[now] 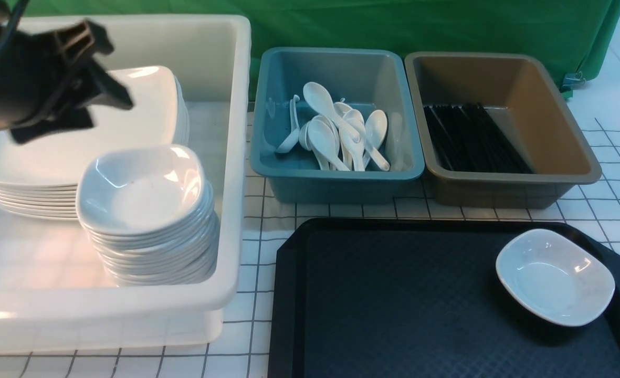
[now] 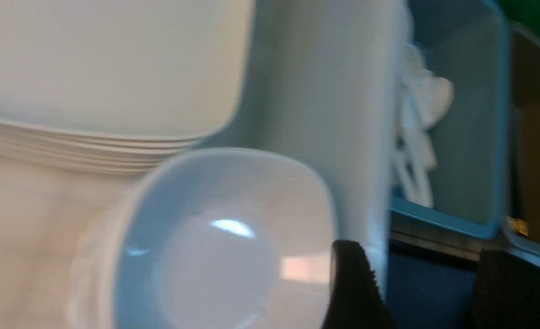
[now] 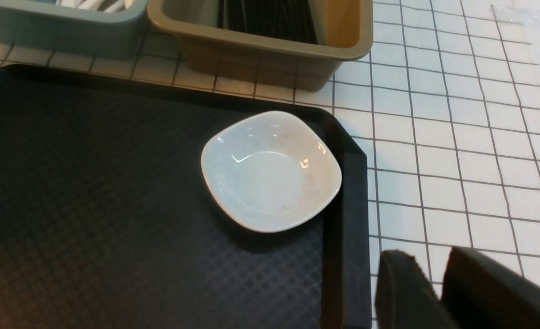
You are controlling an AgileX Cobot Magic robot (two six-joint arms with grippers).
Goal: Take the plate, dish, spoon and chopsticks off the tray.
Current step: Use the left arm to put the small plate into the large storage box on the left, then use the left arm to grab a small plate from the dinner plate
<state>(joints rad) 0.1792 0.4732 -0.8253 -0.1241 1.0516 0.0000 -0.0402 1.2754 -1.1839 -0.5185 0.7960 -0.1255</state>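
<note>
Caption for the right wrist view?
Small white dish on the black tray near its corner; brown bin of chopsticks beyond.

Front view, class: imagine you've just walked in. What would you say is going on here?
A two-armed robot is setting a black tray. It holds just one small white dish, near its right edge. The left end effector hovers open and empty over the stack of plates in the white tub. The right end effector hangs by the tray's right edge, jaws slightly apart, holding nothing. Spoons lie in the teal bin, chopsticks in the brown bin.
</note>
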